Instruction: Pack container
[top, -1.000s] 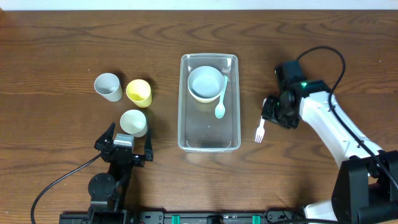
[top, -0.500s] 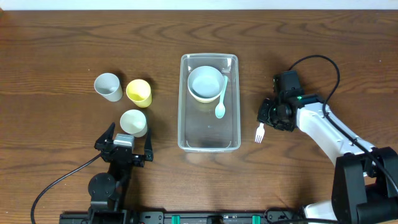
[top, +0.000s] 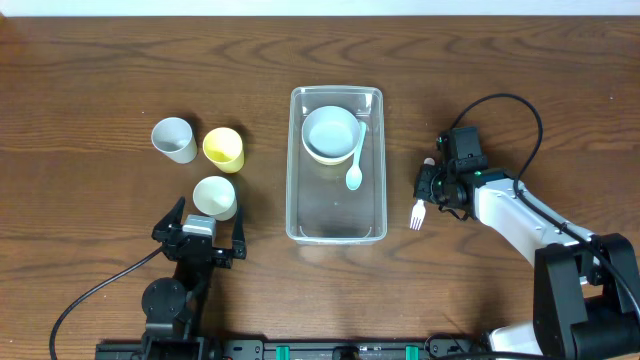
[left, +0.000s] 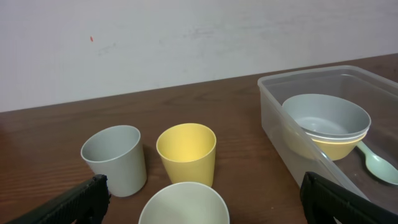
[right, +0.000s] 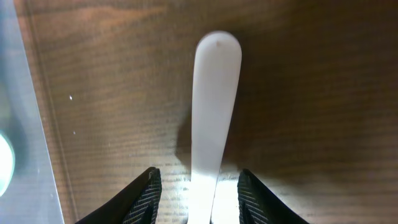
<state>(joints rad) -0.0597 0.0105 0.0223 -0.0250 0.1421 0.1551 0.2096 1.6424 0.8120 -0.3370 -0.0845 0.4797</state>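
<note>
The fork (right: 214, 106) runs off the right wrist view's bottom edge, its tines unseen (glare washes out the lower handle). The left wrist view crops the nearest cup (left: 183, 204) and the container (left: 283, 134) at its edges; the spoon (left: 378, 167) shows little but its bowl.

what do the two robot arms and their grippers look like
The right arm has smooth white shells with black joints, a small green light near the wrist and a thin black cable looping off it. The right gripper has black fingers with ribbed inner faces. The left arm is all black, with a pale block between the fingers of the angular black left gripper and a trailing black lead.
</note>
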